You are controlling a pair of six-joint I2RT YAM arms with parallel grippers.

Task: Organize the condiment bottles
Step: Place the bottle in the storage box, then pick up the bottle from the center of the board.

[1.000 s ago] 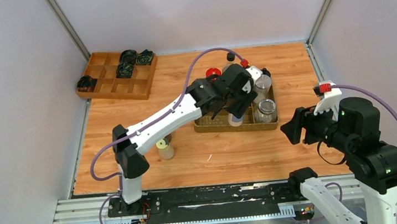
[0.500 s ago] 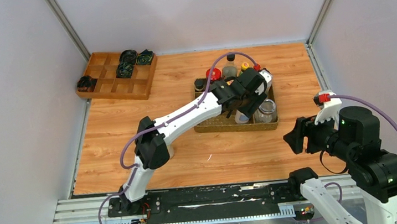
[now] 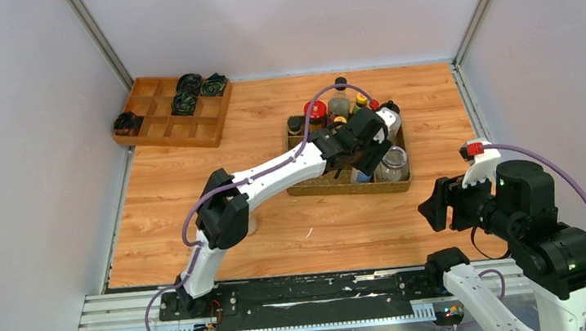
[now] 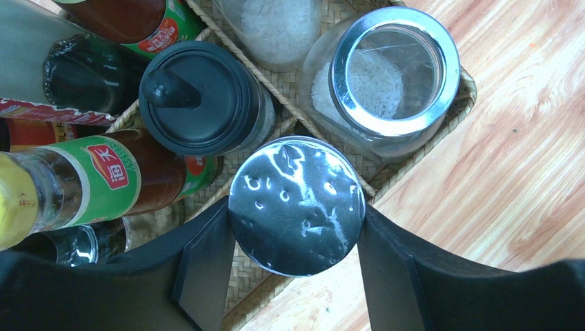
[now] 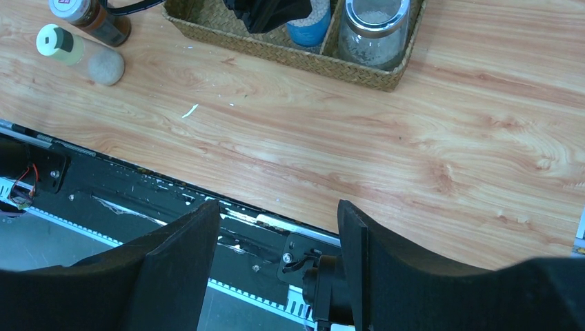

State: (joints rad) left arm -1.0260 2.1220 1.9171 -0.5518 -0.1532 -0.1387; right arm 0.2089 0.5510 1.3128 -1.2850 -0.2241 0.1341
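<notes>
Top camera sits high behind the arm bases (image 3: 196,295), looking down on the table (image 3: 191,168). Left wrist camera peers straight down, close over the woven tray (image 4: 469,86). Right wrist camera looks from farther off, by the table edge; all three share the silver-rimmed jar (image 4: 386,69).

Left gripper (image 3: 357,161) above tray (image 3: 333,187) (woven)

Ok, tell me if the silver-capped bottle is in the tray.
In: the silver-capped bottle has its base behind the woven tray wall, left claw shut on it.
</notes>
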